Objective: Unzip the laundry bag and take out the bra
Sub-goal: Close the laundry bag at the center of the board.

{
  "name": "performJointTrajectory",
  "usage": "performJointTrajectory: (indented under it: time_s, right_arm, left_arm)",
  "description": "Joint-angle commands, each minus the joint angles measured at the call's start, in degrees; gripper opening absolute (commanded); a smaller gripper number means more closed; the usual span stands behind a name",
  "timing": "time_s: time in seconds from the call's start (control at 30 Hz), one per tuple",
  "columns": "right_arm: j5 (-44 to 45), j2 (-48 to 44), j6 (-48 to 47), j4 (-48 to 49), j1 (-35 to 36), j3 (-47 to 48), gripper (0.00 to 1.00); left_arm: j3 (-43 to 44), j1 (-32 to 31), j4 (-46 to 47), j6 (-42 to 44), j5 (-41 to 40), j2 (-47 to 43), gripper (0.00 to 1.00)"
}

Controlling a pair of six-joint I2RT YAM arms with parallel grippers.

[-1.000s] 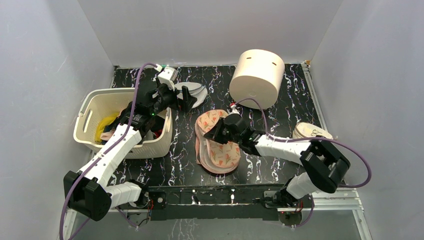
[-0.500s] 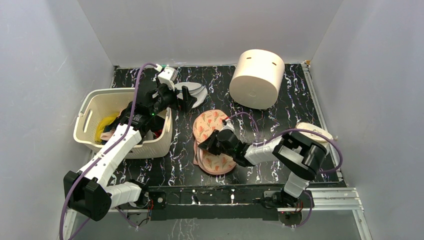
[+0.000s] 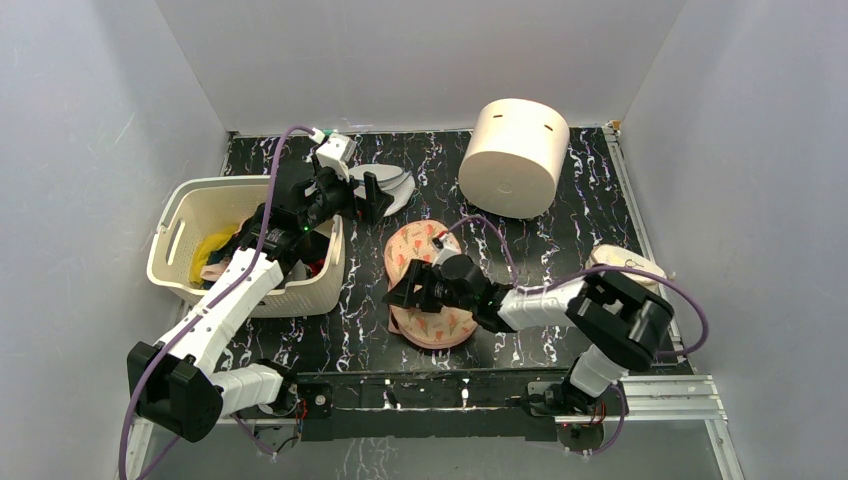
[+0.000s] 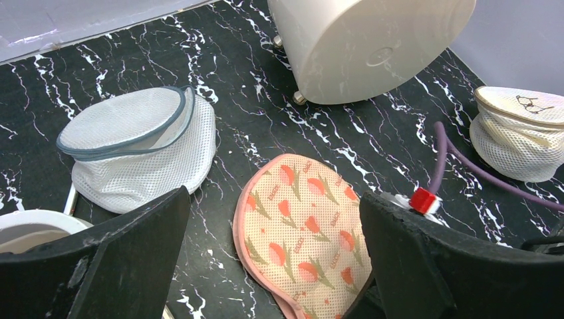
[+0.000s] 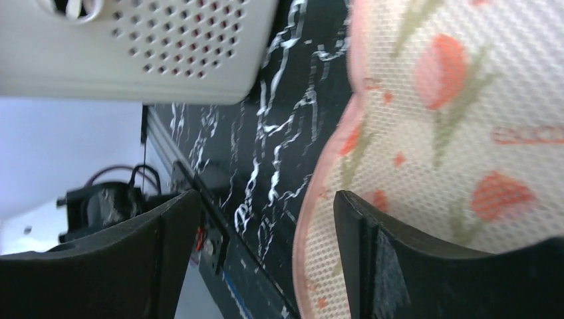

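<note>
1. Basket [image 3: 170, 235] stands at the far left with coloured clothes in it. We see nothing there that we can call the bra.
2. Just right of it the left gripper [image 4: 274, 199] hangs above the table [image 3: 570, 215]. Its jaws are spread as wide as they go and there is nothing between them. The mesh bag [image 4: 143, 146] lies below it on the far side, untouched.
3. The laundry bag [image 4: 302, 229] lies flat in the middle of the table, flowered side up, with its pink zipper rim running round the edge. We cannot tell how far the zip is undone. The bra shows in no view, and we judge it to be inside.
4. The right gripper [image 5: 263, 206] sits low at the near left edge of the laundry bag. Its jaws are well apart. The pink rim shows in the gap but is not pinched, so it has hold of nothing.
5. We expect the laundry bag to be light, with a springy shell that keeps its shape. On this glossy table it may skate or lift when the zip is pulled. We would pin the shell with one gripper and take the small zipper pull at the rim with the other, keeping the pull along the rim.
6. We expect the bra to be soft and limp, with thin straps that could snag on the zipper teeth. We would pinch it by a cup or the band, not by a strap.
7. On the right, the drum [image 3: 512, 155] and the pouch [image 3: 622, 262] stand well apart from the work.
</note>
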Motion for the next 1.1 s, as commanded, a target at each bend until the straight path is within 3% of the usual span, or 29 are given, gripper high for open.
performJointTrajectory:
  time_s: [0.0, 0.17, 0.33, 0.57, 0.67, 0.83, 1.07]
  right_arm:
    - [-7.92, -4.89, -9.43, -8.57, -1.42, 4.43, 0.73]
    - [-8.14, -4.26, -8.81, -3.14, -2.16, 3.49, 0.74]
    - [-15.44, 4.90, -6.10, 4.32, -1.82, 6.15, 0.68]
    - [-15.56, 11.56, -3.41, 13.11, -1.62, 0.06, 0.67]
    - [-15.11, 10.90, -5.18, 9.74, -1.64, 0.97, 0.67]
    - [-12.59, 1.49, -11.30, -2.87, -1.55, 5.28, 0.69]
    - [0.90, -14.41, -25.85, -22.82, -4.12, 6.46, 0.82]
  left_arm:
    - [0.26, -0.20, 1.38, 0.24, 0.53, -1.81, 0.98]
    - [0.03, -0.20, 1.63, 0.04, 0.78, -1.51, 0.98]
    - [-0.10, -0.19, 1.47, 0.20, 0.44, -0.81, 0.98]
    - [0.03, -0.20, 1.47, 0.30, 0.47, -0.45, 0.98]
    - [0.01, -0.20, 1.39, 0.30, 0.62, -0.34, 0.98]
    - [0.01, -0.20, 1.10, 0.80, -0.26, -0.52, 0.98]
    - [-0.51, -0.24, 0.92, 1.45, -1.75, -1.14, 0.98]
